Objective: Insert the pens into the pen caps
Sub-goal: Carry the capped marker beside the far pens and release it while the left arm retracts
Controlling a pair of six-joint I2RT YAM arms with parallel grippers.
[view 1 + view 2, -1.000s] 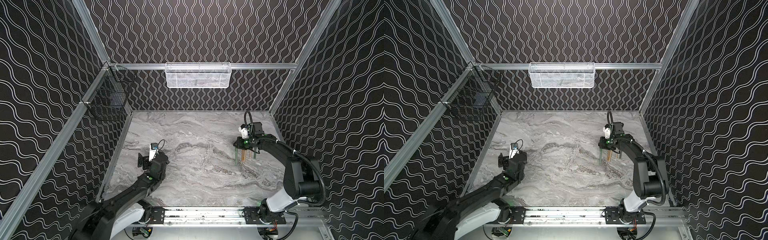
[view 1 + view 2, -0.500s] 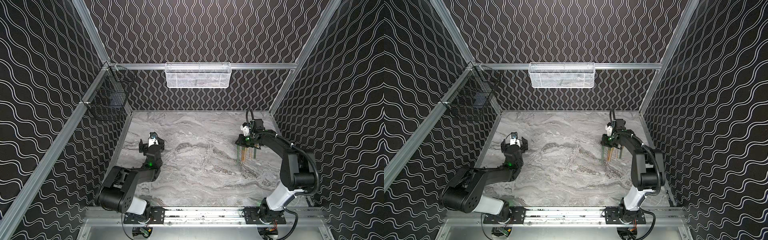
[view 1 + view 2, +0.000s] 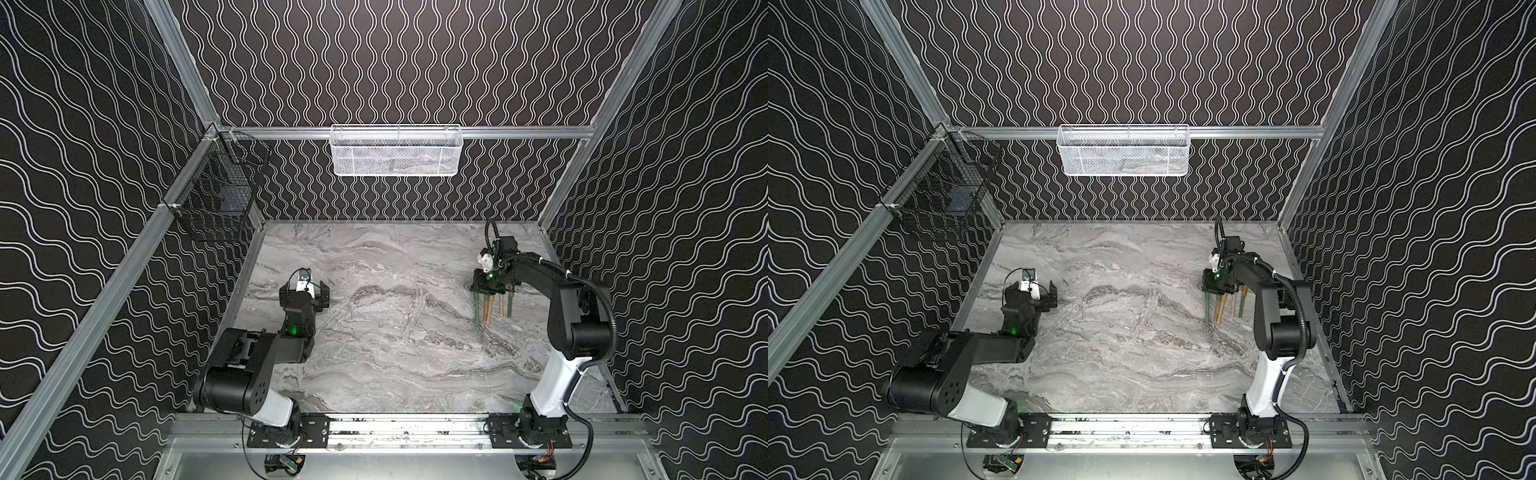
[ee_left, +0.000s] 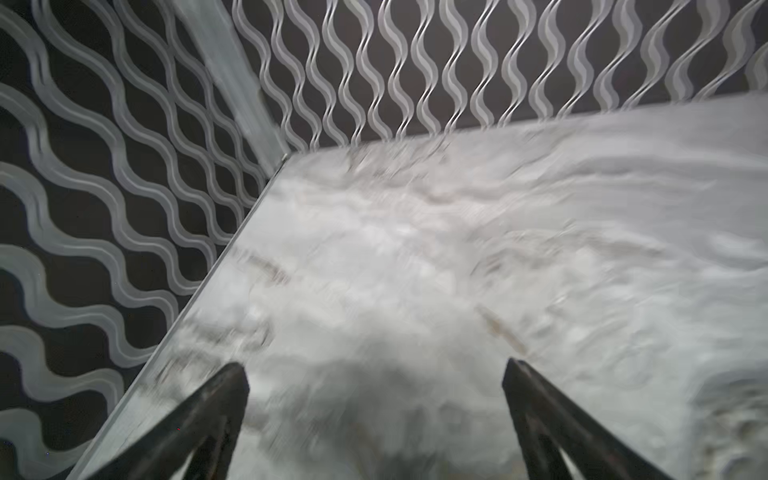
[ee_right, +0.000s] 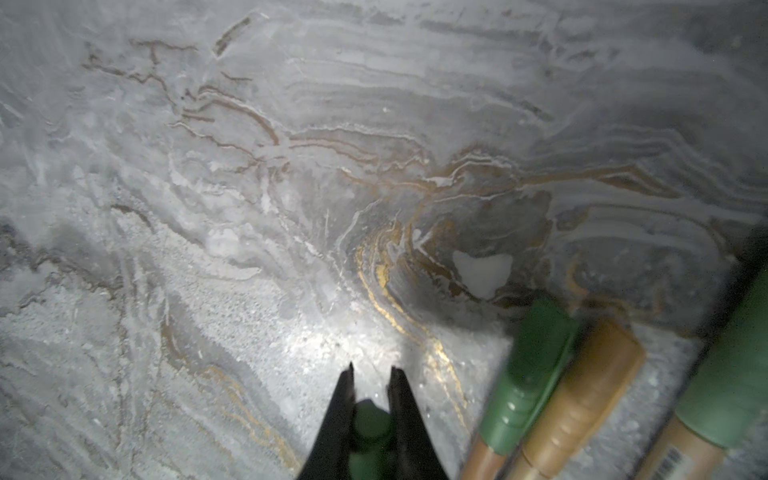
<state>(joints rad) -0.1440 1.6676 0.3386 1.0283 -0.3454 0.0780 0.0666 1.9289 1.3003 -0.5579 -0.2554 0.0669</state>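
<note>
Your left arm has folded back at the elbow, carrying the left gripper [image 3: 304, 296] toward the back wall. Its fingers stand wide apart above the table [image 3: 395, 340], holding nothing. Your right gripper [image 5: 371, 374] has edged back too, pinched on a green piece [image 5: 370, 428]; you cannot tell if it is pen or cap. Just beside it the pens [image 5: 582, 395] lie together near the right wall.
</note>
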